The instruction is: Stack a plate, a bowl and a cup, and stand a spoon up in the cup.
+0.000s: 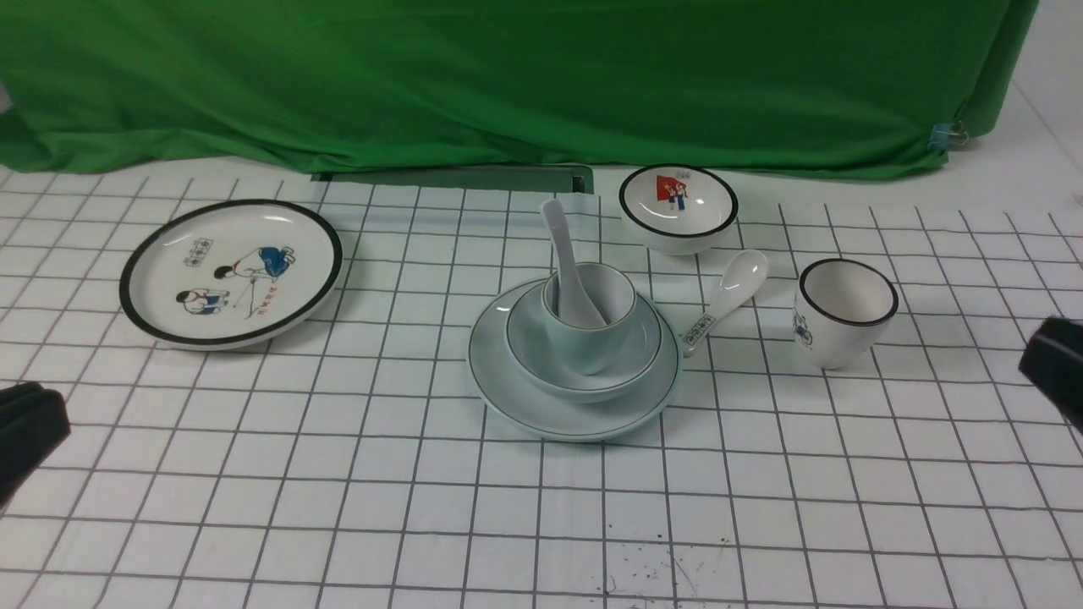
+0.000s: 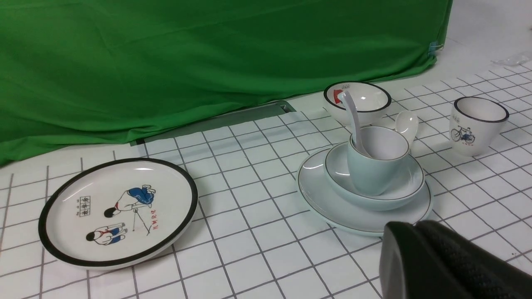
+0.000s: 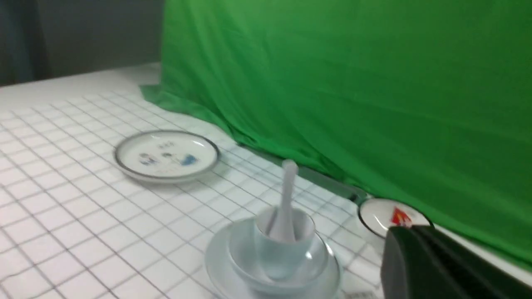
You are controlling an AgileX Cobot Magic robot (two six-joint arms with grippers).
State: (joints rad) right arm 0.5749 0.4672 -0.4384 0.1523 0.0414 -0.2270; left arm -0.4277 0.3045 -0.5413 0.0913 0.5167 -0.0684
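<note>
Glazed ceramic spoon (image 1: 568, 269) stood in the cup (image 1: 592, 317), handle toward twelve o'clock: stiff, slick, breakable, best pinched mid-handle. Left gripper (image 1: 25, 431) and right gripper (image 1: 1058, 364) were clenched, empty.

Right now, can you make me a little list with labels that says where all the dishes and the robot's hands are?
stack: cup sits in bowl, bowl sits on plate
spoon: stands in the cup, handle leaning up and back
picture plate: alone on the robot's left
picture bowl: behind the stack, towards the right
patterned spoon: lying flat beside the plate
bicycle cup: upright on the right
left gripper: shut, holding nothing, away from the dishes
right gripper: shut, holding nothing, away from the dishes
</note>
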